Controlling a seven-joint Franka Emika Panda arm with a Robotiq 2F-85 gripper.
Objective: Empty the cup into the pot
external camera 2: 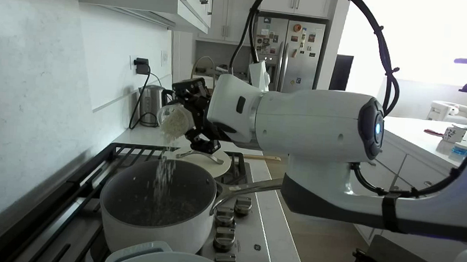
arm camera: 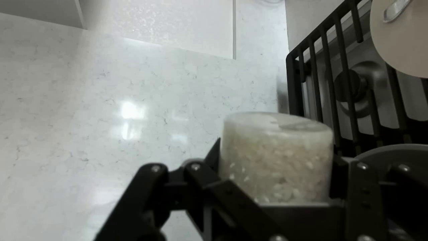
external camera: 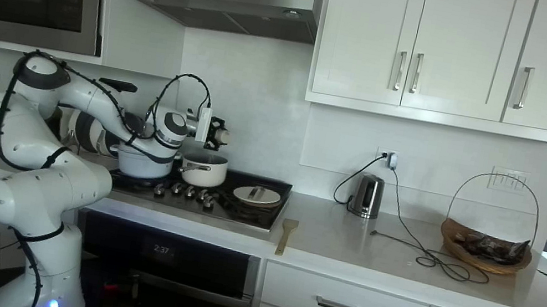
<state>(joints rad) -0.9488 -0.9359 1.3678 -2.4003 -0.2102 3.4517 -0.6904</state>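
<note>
The clear cup [external camera 2: 176, 121] holds white, rice-like grains. It is tilted, and grains fall from its mouth into the white pot [external camera 2: 160, 237] below. The pot has a dark inside and a metal handle, and stands on the stove. My gripper [external camera 2: 196, 116] is shut around the cup's sides, above the pot. In the wrist view the cup [arm camera: 277, 160] sits between the two fingers, with many grains still against its wall; a bit of the pot's rim [arm camera: 394, 147] shows at the right. The cup [external camera: 222, 137] and pot [external camera: 203, 171] also show in an exterior view.
A light blue-grey pot [external camera: 139, 162] stands close beside the white pot. A cream lid [external camera: 256, 195] lies on the stove grate. A wooden spatula [external camera: 286, 236], a kettle [external camera: 367, 195] and a basket [external camera: 482, 263] are on the counter. The wall is close behind the stove.
</note>
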